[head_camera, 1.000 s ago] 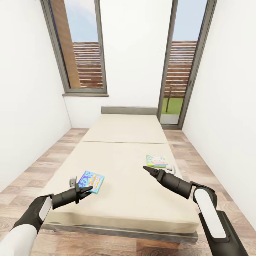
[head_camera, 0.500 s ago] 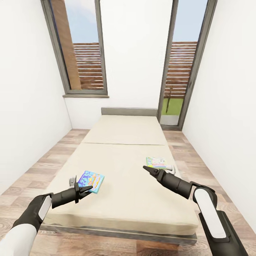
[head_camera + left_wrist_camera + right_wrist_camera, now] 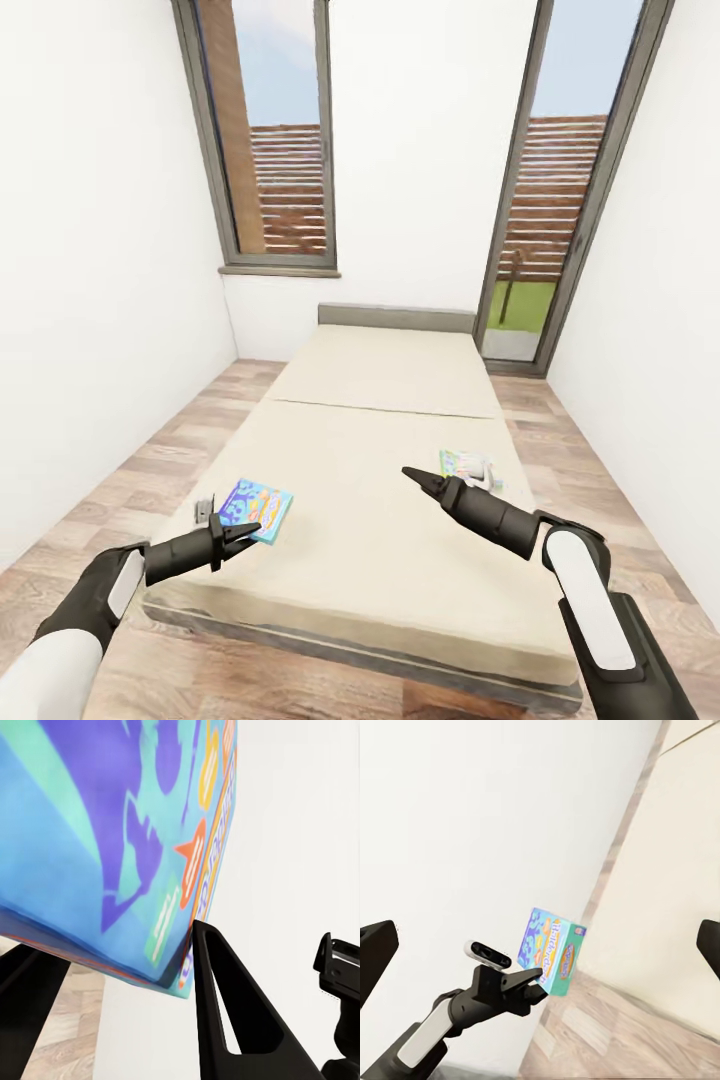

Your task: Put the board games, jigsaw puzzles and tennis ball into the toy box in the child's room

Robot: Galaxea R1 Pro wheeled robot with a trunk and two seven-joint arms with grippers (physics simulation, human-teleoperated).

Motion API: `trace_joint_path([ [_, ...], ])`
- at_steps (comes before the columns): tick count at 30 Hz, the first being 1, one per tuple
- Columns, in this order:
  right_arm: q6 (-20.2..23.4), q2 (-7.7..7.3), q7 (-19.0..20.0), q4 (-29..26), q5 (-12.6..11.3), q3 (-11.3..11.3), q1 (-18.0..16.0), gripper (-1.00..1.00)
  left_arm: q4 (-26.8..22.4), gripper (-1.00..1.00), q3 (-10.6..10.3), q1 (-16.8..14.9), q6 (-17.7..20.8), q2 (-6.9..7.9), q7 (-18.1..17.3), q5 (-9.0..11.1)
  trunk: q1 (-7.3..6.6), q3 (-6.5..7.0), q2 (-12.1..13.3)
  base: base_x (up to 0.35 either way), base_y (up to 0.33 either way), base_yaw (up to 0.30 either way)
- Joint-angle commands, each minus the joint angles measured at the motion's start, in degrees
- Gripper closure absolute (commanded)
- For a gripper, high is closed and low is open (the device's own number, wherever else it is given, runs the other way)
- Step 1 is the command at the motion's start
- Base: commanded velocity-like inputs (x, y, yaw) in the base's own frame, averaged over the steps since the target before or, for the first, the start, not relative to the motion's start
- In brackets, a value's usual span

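Observation:
My left gripper (image 3: 252, 531) is shut on the blue board game (image 3: 257, 506) and holds it just above the near left part of the bed (image 3: 380, 540). The left wrist view has this box (image 3: 112, 832) close up, pinched between the dark fingers (image 3: 229, 1012). In the right wrist view the same game (image 3: 549, 952) hangs at the left arm's tip. A green and white board game (image 3: 460, 464) lies flat on the bed's right side, partly hidden behind my right gripper (image 3: 410, 475). That gripper is open and empty, its fingertips (image 3: 376, 945) spread wide.
The beige bed with its dark headboard (image 3: 395, 317) runs away from me between white walls. Wooden floor (image 3: 120, 490) shows on both sides. A tall window (image 3: 270, 140) and a glass door (image 3: 560, 200) stand in the far wall.
The whole picture has shifted right, so the camera moved. Both arms and the blue game keep their places in the picture.

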Motion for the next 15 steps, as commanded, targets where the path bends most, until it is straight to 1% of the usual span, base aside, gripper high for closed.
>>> trace_joint_path([
  [1, 0.2, 0.0, 0.5, 0.0, 0.5, -0.1, 0.0, -1.0, 0.0, 1.0, 0.1, -0.1, 0.1, -0.03, -0.1, -0.2, -0.23, 0.13, 0.4, -0.001, 0.0, 0.287],
  [13, 0.2, 0.02, 0.4, 0.0, 0.5, -0.1, 0.0, -1.0, 0.0, 1.0, 0.1, -0.1, 0.1, 0.04, -0.1, -0.2, -2.87, 2.28, 5.2, 0.0, 0.0, 0.289],
  [15, 0.2, 0.0, 0.4, 0.0, 0.5, -0.1, 0.0, -1.0, -0.1, 1.0, 0.1, -0.1, 0.1, 0.27, -0.1, -0.2, -3.3, 2.64, 6.0, 0.0, 0.0, 0.29],
])
